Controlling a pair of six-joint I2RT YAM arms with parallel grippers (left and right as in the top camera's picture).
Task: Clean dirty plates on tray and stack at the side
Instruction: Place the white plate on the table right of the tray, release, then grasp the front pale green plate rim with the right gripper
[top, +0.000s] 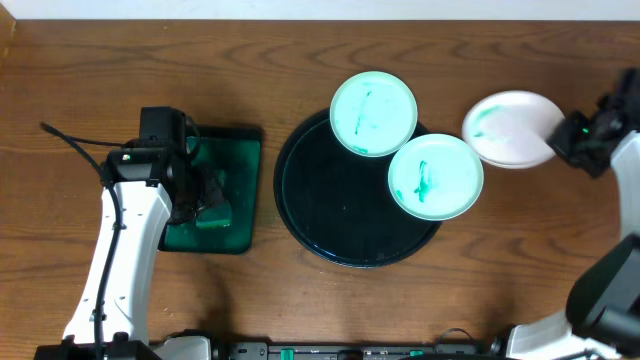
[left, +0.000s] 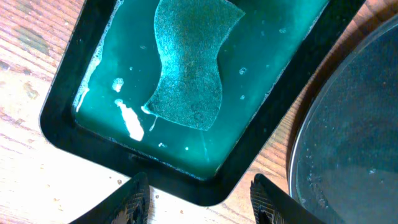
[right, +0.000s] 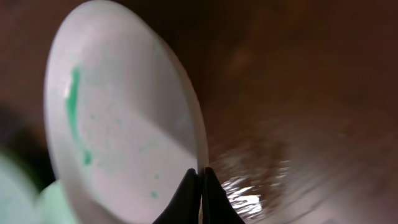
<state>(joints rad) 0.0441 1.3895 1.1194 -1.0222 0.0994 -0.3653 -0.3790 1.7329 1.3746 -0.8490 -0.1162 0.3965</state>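
The right hand (right: 200, 182) is closed on the rim of a white plate (right: 118, 124), its two dark fingertips meeting at the edge. The plate is tilted in the wrist view and carries a green streak and a few green specks. From overhead it sits off to the right of the round black tray (top: 320, 195), apart from it; I cannot tell whether it touches the wooden worktop (top: 150, 60). On the tray, the far plate (top: 373, 113) overhangs the back rim and the near plate (top: 435, 176) overhangs the right rim, both pale cyan with green smears and just beside each other. The left hand (left: 199, 199) is open and grips nothing. It hovers over the small green tray (left: 68, 106), where a sponge (left: 189, 68) lies in green liquid, left of the black tray.
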